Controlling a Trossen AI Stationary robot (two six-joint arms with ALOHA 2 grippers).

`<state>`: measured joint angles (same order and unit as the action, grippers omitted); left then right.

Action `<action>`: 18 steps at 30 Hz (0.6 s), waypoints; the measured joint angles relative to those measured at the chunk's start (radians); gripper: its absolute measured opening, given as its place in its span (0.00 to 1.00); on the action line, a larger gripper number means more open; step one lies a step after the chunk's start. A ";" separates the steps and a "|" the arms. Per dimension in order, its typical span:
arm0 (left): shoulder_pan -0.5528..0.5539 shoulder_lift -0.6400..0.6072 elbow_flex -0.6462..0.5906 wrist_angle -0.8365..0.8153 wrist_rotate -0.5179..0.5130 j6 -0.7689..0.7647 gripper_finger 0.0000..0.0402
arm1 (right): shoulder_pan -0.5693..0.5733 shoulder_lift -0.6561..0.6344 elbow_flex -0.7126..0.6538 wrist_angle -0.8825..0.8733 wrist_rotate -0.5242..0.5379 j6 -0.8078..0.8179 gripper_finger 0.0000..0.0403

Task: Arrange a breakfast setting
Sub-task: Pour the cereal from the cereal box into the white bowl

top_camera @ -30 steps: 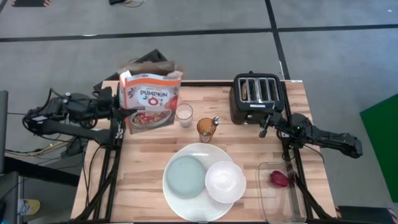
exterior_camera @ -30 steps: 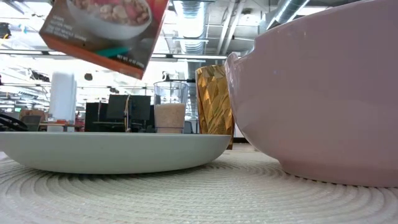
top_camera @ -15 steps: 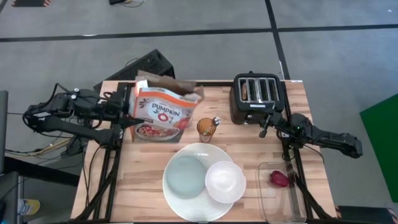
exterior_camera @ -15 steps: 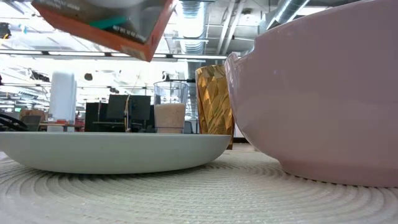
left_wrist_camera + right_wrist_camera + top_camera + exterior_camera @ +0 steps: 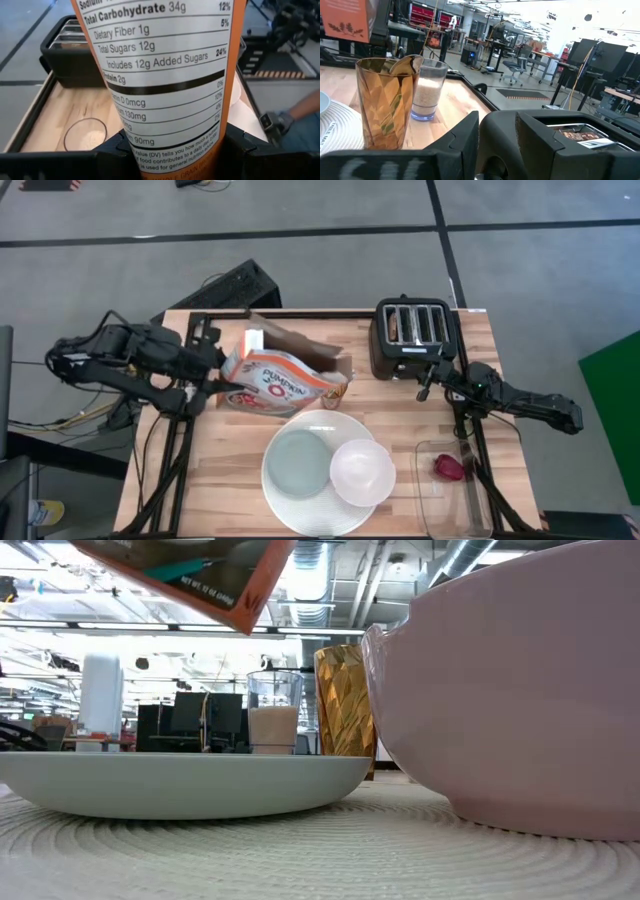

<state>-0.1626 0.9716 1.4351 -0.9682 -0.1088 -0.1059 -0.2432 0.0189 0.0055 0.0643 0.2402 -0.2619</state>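
Observation:
My left gripper [image 5: 180,157] is shut on an orange cereal box [image 5: 285,375], held tipped above the table's far left. A large white plate [image 5: 318,425] at the near middle carries a grey-blue plate [image 5: 298,462] and a white bowl [image 5: 362,473]. An amber cup [image 5: 382,105] holds a metal spoon [image 5: 406,64], beside a glass [image 5: 426,95]. A toast slice [image 5: 395,328] sticks up in the black toaster [image 5: 415,335]. A dark red fruit [image 5: 449,467] lies in a clear container. My right gripper [image 5: 430,380] waits open by the toaster. My left gripper pinches the cereal box near its closed bottom end [image 5: 150,165], one finger [image 5: 117,152] on each wide face, with the nutrition panel facing the wrist. The fingers come from the table's left. The box is lifted clear and tipped, with its open top [image 5: 335,365] toward the table's right.
The toaster stands at the far right corner. The clear container [image 5: 470,500] sits at the near right edge. The glass and amber cup [image 5: 345,710] stand under the tipped box, just beyond the large plate. Bare wood shows at the near left.
My left gripper has risen and gone toward the table's right with the cereal box. The box stood nearly upright at the far left. It has tipped over with its open top toward the right and now hangs over the glass and cup.

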 joint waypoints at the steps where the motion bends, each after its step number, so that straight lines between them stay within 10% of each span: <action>1: -0.012 0.016 0.015 -0.008 -0.008 0.012 0.38 | 0.000 0.000 0.000 0.000 0.000 0.000 0.37; 18: -0.215 0.322 0.276 -0.261 -0.185 0.039 0.38 | 0.000 0.000 0.000 0.000 0.000 0.000 0.37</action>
<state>-0.3780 1.2931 1.7115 -1.2290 -0.2935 -0.0667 -0.2432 0.0188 0.0059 0.0643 0.2401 -0.2619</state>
